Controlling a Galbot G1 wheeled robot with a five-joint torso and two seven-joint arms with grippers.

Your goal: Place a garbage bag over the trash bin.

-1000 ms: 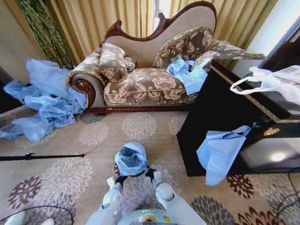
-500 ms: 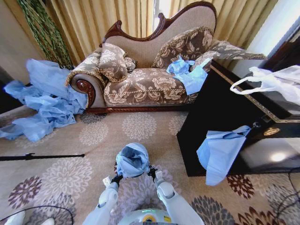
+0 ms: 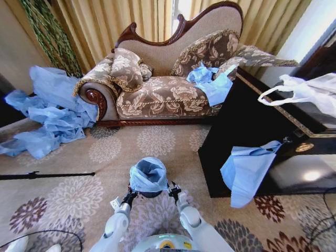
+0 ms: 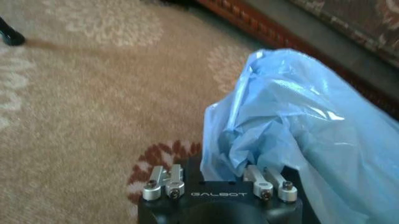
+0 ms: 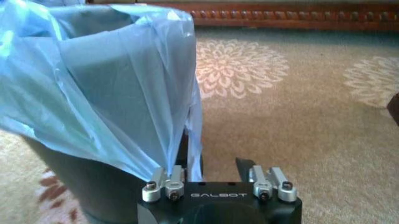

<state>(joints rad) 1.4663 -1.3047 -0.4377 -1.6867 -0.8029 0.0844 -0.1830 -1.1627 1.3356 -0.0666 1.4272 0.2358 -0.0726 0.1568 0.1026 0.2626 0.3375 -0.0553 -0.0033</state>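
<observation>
The trash bin is a small black cylinder on the carpet just in front of me. The light-blue garbage bag drapes over its rim with the mouth open. My left gripper sits low at the bin's left side, where the garbage bag hangs over its front. My right gripper is at the bin's right side. In the right wrist view the right gripper is open, the garbage bag has a hanging edge against one finger, and the black trash bin wall shows below the plastic.
A patterned sofa stands behind, with blue plastic on its seat. A heap of blue sheeting lies to the left. A dark cabinet on the right carries a hanging blue bag and a white bag. A black rod lies on the carpet.
Both grippers have moved slightly outward along the bin's sides. The bag's mouth has spread wider over the rim.
</observation>
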